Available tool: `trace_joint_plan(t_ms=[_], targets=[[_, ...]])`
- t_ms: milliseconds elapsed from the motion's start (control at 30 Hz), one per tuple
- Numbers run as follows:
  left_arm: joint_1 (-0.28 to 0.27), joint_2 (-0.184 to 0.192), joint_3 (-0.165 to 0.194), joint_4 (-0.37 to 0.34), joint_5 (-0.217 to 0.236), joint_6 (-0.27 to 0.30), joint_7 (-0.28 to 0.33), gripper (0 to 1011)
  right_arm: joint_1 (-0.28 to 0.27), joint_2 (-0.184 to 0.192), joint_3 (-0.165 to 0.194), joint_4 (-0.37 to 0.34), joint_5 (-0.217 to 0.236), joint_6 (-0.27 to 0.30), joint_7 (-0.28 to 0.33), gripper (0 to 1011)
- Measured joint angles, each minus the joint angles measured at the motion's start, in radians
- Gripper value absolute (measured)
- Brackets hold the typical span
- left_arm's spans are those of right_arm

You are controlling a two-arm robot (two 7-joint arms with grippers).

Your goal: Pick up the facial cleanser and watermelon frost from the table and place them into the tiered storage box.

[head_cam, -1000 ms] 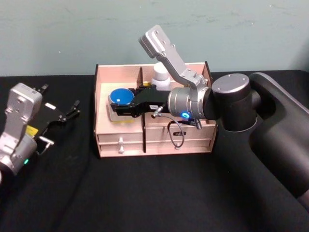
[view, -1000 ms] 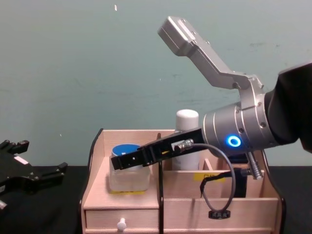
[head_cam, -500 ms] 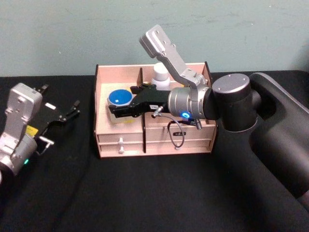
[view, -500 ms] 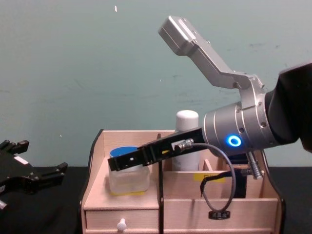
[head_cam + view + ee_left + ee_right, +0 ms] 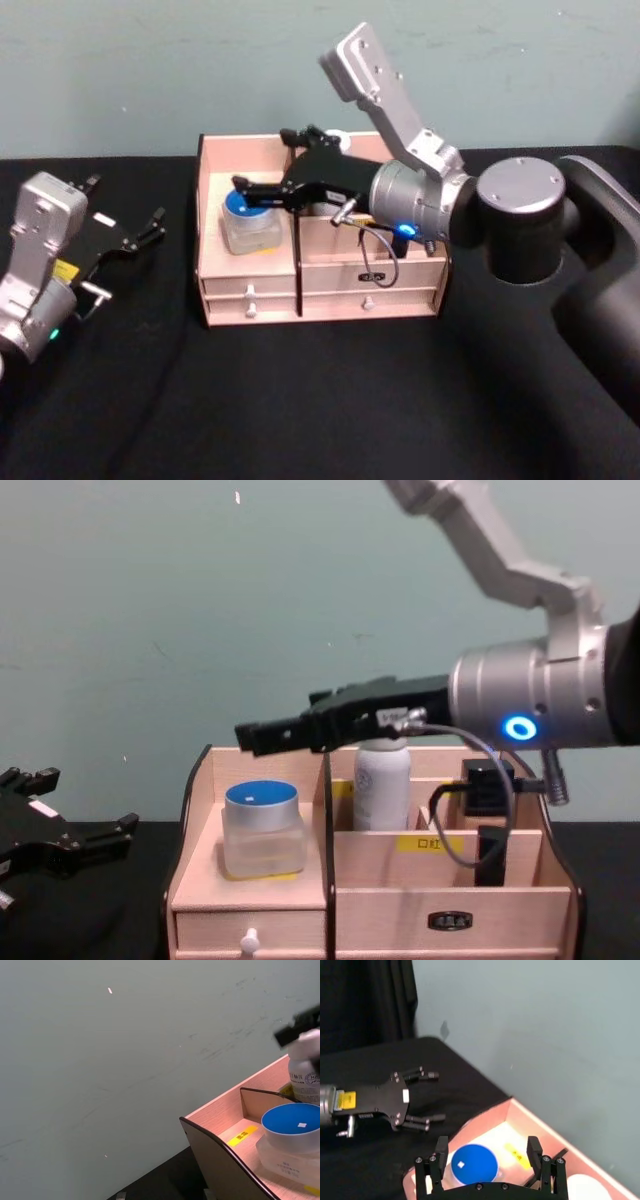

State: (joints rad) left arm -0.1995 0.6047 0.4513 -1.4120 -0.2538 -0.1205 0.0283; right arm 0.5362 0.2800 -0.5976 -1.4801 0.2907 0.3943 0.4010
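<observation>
The right pincer (image 5: 243, 187) hangs in the air above the left compartment of the tiered storage box (image 5: 250, 270), its black fingers spread apart and gripping nothing. From the chest view it sits clear above the blue lid, with a gap of air between the fingertips and the jar. In the right wrist view the two fingers (image 5: 441, 1146) stand either side of the blue lid below them without touching it.

Under it, the jar with the blue lid (image 5: 262, 827), clear-walled, stands upright on the floor of the box's left compartment, on a yellow label. Just across the black-edged divider, in the next compartment, a white bottle (image 5: 381, 786) stands upright too, its top partly hidden behind the pincer's body in the chest view. Which of the two is the cleanser and which the watermelon frost I cannot tell from here.

The box sits on the black worktop (image 5: 320, 400) against the pale green wall (image 5: 150, 600), its two small front drawers closed.

Well to the left, the left pincer (image 5: 135, 236) rests low over the worktop, apart from the box, its fingers splayed open and empty, pointing toward the box's left wall.
</observation>
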Motion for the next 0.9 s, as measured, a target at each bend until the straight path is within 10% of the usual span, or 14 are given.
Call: trace_joint_plan(t_ms=[533, 900], targets=[[0.000, 0.000, 0.000, 0.000, 0.000, 0.000, 0.000, 1001, -0.223, 0.063, 0.185, -0.226, -0.105, -0.144, -0.262, 1002], [0.000, 0.000, 0.000, 0.000, 0.000, 0.000, 0.000, 1001, -0.330, 0.037, 0.306, -0.244, -0.138, -0.144, -0.412, 1002]])
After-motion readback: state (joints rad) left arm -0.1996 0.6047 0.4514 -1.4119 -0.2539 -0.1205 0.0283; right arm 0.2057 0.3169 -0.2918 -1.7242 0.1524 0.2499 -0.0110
